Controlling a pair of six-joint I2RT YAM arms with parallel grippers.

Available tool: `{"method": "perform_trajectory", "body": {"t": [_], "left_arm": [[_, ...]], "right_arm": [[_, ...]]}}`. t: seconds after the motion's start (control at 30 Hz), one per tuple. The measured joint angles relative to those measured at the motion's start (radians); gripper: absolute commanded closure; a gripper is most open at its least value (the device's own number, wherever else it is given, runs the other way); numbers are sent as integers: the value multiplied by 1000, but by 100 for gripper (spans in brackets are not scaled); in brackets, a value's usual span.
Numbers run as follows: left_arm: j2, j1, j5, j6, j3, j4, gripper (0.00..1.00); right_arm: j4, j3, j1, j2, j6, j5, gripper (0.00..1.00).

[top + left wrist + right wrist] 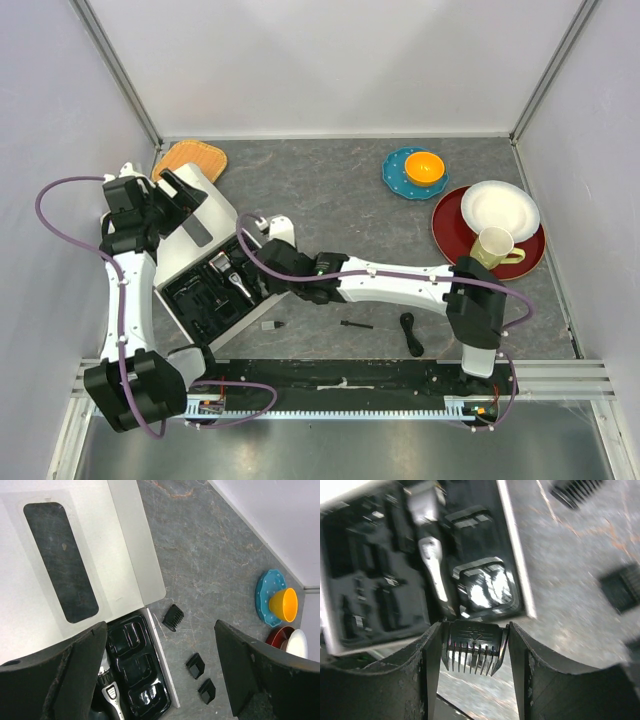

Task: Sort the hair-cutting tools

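A: Top external view, read left to right. Where is each hand?

B: The left hand (185, 200) hangs over the white cardboard lid (205, 215) of the box, jaws spread wide, nothing between them. The right hand (262, 262) reaches across to the near right edge of the black moulded plastic tray (205, 295).

A: What does the right hand hold?

B: In the right wrist view, its two fingers (432, 655) are closed on the ends of a small black toothed comb guard (472, 650). The guard's long axis spans the gap from finger to finger; its teeth point down, away from the tray.

A: Which relation governs the coming move?

B: The glossy empty pocket (485, 590) lies directly ahead of the held guard, just beyond it, beside the black-and-silver electric clipper (432, 565) already seated in the tray. Judgement: the guard must travel forward and settle squarely into the pocket.

A: Remaining items?

B: In the left wrist view, three loose black comb guards (174, 617) lie on the grey table (215, 560), right of the tray, nearer the right arm.
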Motion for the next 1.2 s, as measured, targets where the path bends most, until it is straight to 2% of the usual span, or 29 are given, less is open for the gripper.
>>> {"method": "perform_trajectory", "body": {"t": [0.13,0.43,0.8,1.2], "left_arm": [[-19,0,-17,1,-1,-14,6],[-25,0,-24,10,-4,-20,6],[-8,0,-19,10,-16,-19,6],[-6,0,-15,11,-17,-20,6]], "right_arm": [[107,100,26,59,-55,-16,57],[305,136,87,190,-144,-114,56],[372,220,129,301,-149,-130,57],[439,202,144,344,-230,-61,57]]}}
